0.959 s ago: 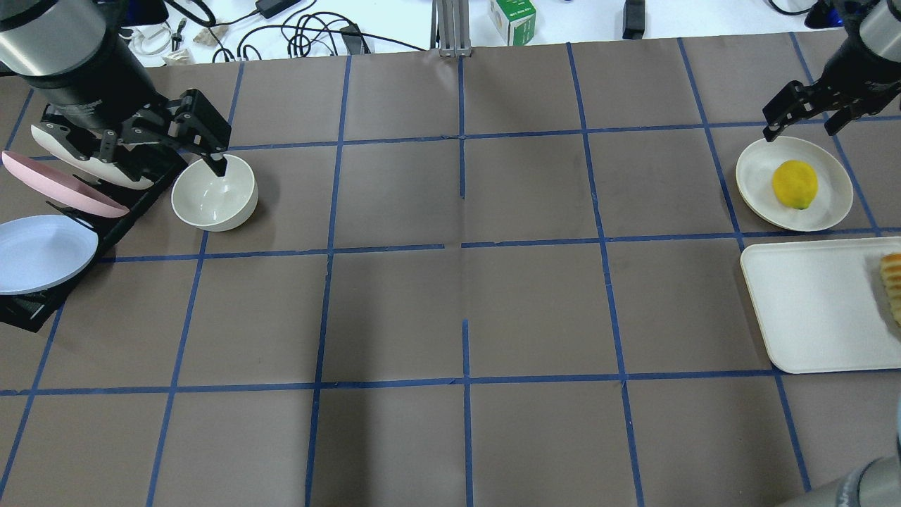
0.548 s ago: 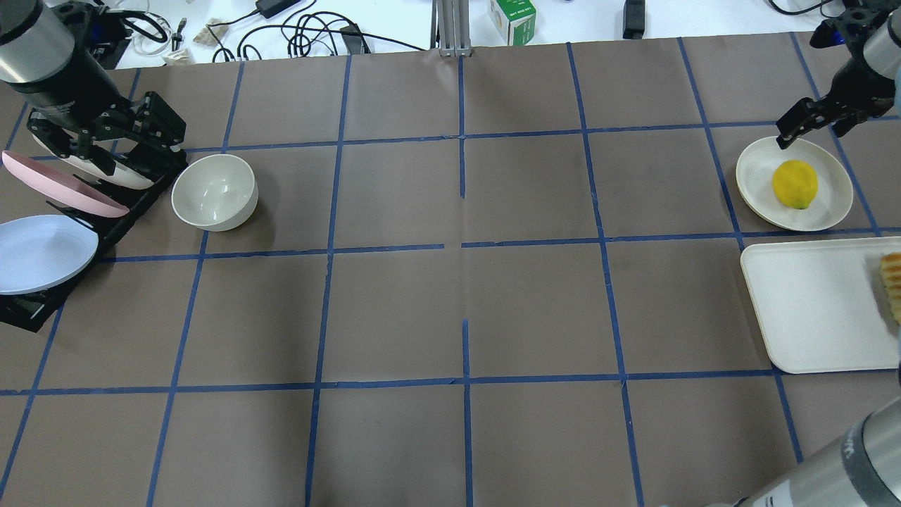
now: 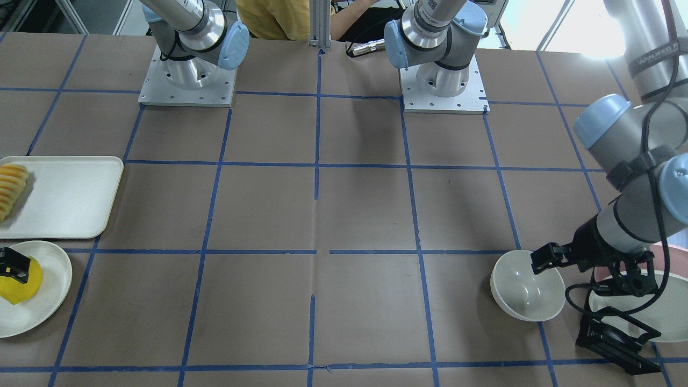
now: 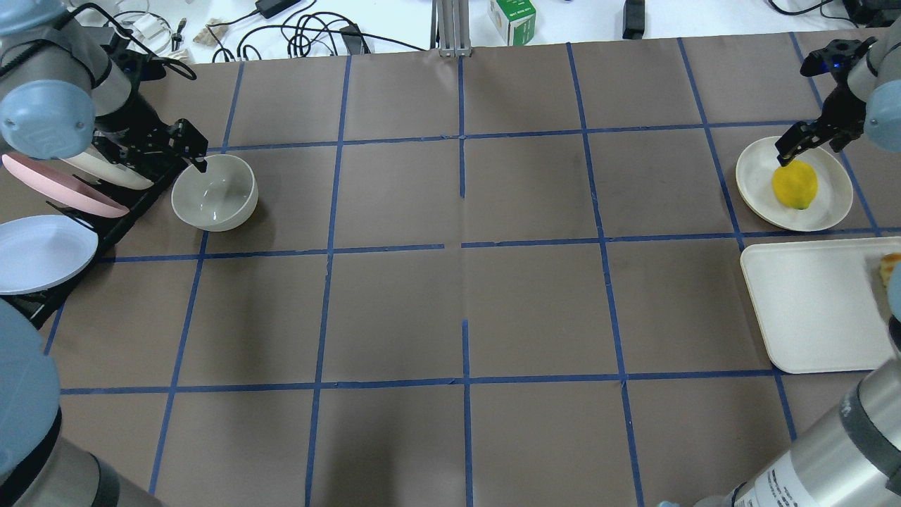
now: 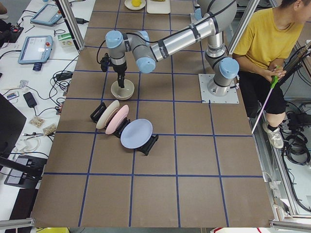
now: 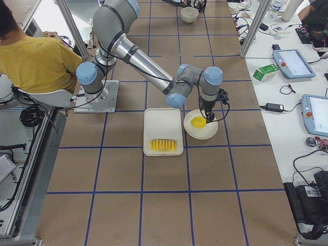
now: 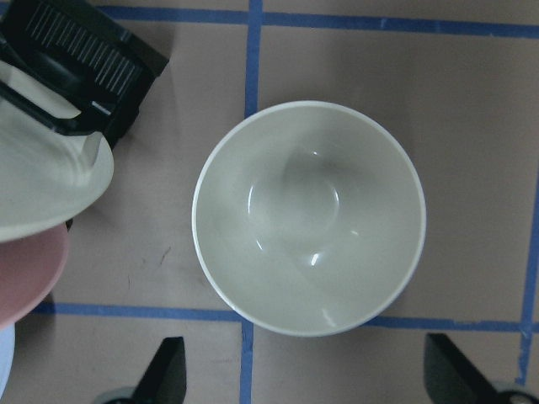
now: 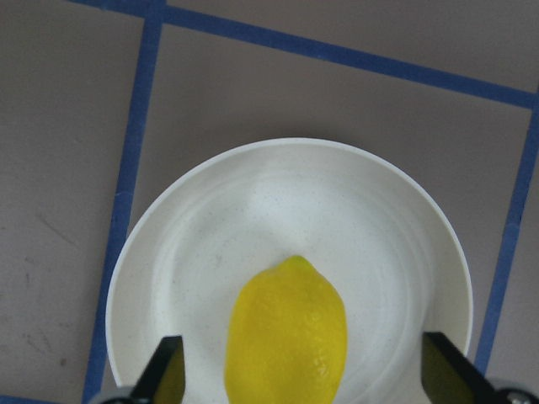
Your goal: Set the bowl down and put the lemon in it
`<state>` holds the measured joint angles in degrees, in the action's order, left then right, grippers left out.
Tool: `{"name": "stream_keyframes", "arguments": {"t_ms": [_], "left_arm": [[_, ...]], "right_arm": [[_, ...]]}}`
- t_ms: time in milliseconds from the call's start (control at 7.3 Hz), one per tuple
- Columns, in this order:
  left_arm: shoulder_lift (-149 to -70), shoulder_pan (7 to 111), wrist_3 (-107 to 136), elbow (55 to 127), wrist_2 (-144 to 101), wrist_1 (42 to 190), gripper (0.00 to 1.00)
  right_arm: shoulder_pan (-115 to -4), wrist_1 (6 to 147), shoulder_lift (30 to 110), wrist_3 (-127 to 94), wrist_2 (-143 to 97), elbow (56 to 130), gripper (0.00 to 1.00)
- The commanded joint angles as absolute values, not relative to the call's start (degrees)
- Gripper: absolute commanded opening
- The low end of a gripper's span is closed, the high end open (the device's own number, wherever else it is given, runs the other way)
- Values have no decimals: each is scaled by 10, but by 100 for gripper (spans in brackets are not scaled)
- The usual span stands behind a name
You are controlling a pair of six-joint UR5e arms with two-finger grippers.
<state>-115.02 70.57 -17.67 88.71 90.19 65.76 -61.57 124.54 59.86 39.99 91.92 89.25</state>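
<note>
**1. Bowl.** The bowl (image 4: 215, 191) stands upright on the brown table (image 4: 464, 303), at about 10 o'clock from the table centre in the overhead view. Its glossy inside faces up. A black rack (image 4: 130, 208) sits just beside it at 9 o'clock. The rack carries an off-white racked plate (image 7: 42, 185), a pink plate (image 4: 67, 189) and a pale blue plate (image 4: 42, 253).

**2. Left gripper.** The left gripper (image 7: 309, 379) hangs over the bowl with its fingers (image 7: 167, 370) spread wide and nothing between them. In the left wrist view the two tips show at 7 and 5 o'clock of the bowl, outside its rim. In the overhead view one tip lies over the rim at 11 o'clock. Contact cannot be judged.

**3. Lemon.** The lemon (image 4: 795, 184) lies on a flat cream plate (image 4: 757, 179), between 2 and 3 o'clock from the table centre and well apart from the bowl. In the right wrist view its pointed end faces 12 o'clock.

**4. Right gripper.** The right gripper (image 8: 305, 379) hangs above the lemon. Its fingers (image 8: 168, 370) are apart, one at 9 o'clock and one at 3 o'clock of the fruit, with a gap on each side.

**5. Tray.** A white tray (image 4: 809, 310) lies at 6 o'clock of the flat cream plate and bears ridged yellow-orange sliced food (image 3: 12, 185).

**6. Writing.** The left arm (image 3: 650, 54) carries lettering that appears to read "VANJEE"; the rest is unclear. A green-and-white carton (image 4: 512, 20) past the table's 12 o'clock edge has print too small to read.
</note>
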Motion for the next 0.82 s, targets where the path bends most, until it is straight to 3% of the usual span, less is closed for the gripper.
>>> {"name": "stream_keyframes", "arguments": {"t_ms": [0, 411, 548, 685], "left_arm": [[-1194, 702, -209, 889, 907, 596, 100], [-1214, 688, -221, 905, 904, 584, 100], [-1215, 685, -222, 905, 901, 584, 82], [-1216, 685, -223, 905, 902, 584, 62]], "right_arm": [[-614, 1245, 569, 362, 922, 893, 100], [-614, 1241, 557, 344, 924, 894, 100], [-614, 1238, 557, 342, 926, 893, 90], [-614, 1232, 557, 342, 940, 893, 39]]}}
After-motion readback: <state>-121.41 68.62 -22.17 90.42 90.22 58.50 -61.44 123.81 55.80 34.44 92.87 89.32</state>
